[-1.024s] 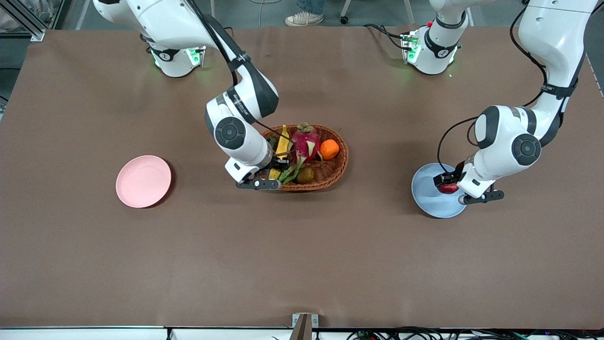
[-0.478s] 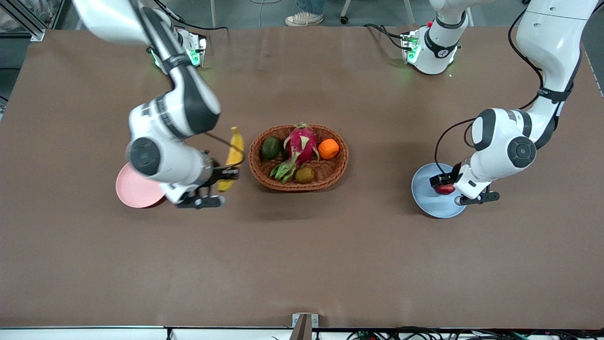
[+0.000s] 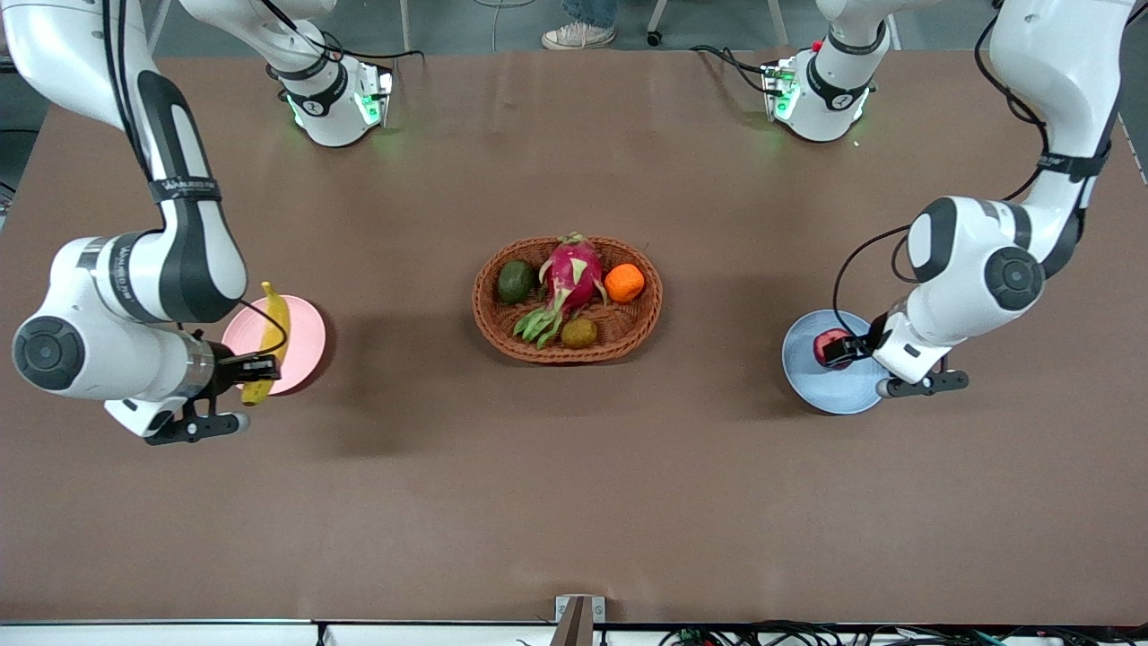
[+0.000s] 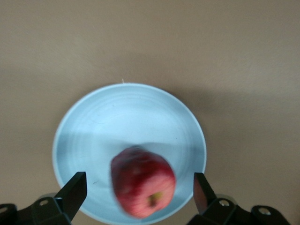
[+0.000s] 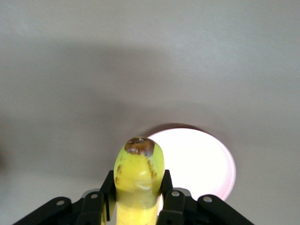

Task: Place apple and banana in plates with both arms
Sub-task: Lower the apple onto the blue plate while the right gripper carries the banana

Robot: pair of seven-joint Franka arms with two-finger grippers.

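The right gripper [image 3: 254, 368] clamps the banana [image 3: 269, 336] over the pink plate [image 3: 305, 336] to set it down, while the left gripper [image 4: 138, 190], fingers apart, leaves the apple [image 4: 143, 187] on the blue plate [image 4: 129, 117].

Even overhead light throws soft shadows; the apple [image 4: 143, 182] is motion-blurred, the pink plate [image 5: 197, 161] overexposed.

The right gripper [image 3: 257, 367] carries the banana [image 3: 269, 341] from the basket [image 3: 644, 314] to over the pink plate [image 3: 305, 345]; the left gripper [image 3: 839, 350] releases the apple [image 3: 822, 344].
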